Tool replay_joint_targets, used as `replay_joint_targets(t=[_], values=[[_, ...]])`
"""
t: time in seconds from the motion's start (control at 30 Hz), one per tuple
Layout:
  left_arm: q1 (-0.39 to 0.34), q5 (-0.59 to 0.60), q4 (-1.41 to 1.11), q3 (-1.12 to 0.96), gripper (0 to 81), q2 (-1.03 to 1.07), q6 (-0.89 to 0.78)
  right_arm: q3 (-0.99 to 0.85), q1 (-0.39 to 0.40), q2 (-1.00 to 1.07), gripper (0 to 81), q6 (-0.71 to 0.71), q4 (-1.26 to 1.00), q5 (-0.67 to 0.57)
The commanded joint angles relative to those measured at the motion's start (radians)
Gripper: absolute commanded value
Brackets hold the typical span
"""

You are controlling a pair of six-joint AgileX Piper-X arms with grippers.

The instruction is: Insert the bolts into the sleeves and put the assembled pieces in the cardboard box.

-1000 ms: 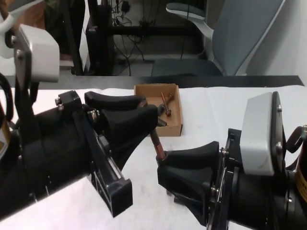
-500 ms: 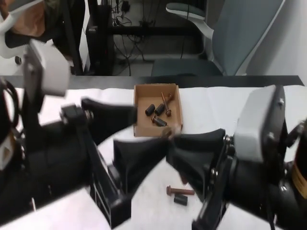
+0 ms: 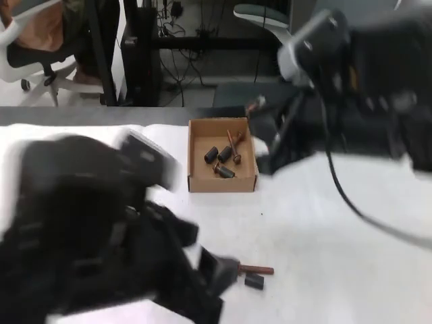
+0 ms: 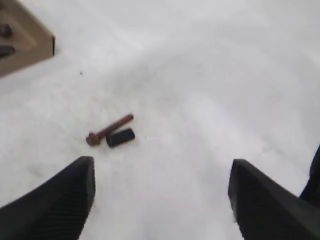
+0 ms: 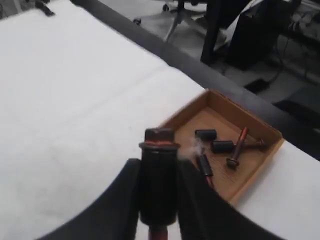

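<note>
Right wrist view: right hand (image 5: pixel 159 176) clamped on sleeved bolt (image 5: pixel 159 150), above counter (image 4: pixel 225 75) near cardboard box (image 3: pixel 223 183) at far edge. Left hand (image 4: pixel 161 169) wide open, empty, over loose bolt (image 4: pixel 110 129) just beside loose sleeve (image 4: pixel 120 137), near front edge.

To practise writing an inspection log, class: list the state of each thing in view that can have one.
left tool: open, empty.
right tool: shut on the assembled piece.
loose bolt: lying flat, not inserted.
loose sleeve: lying beside that bolt, without one in it.
cardboard box: open-topped, partly filled.
</note>
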Motion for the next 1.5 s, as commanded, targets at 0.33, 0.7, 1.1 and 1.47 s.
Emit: replay_joint_targets(t=[0.33, 0.7, 1.1, 1.47], values=[[-0.003, 0.032, -0.065, -0.146, 70.0, 0.428, -0.011, -0.523, -0.054, 0.549, 0.3, -0.158, 0.352, -0.026], [-0.003, -0.027, -0.031, -0.179, 62.0, 0.529, -0.259, -0.701, -0.054, 0.707, 66.1, -0.205, 0.438, 0.076], [-0.053, -0.046, -0.064, -0.288, 62.0, 0.698, -0.314, -0.728, -0.054, 0.528, 66.1, -0.197, 0.524, 0.085], [-0.052, -0.095, 0.023, -0.431, 62.0, 0.8, -0.3, -0.728, -0.054, 0.355, 66.1, -0.196, 0.545, 0.055]])
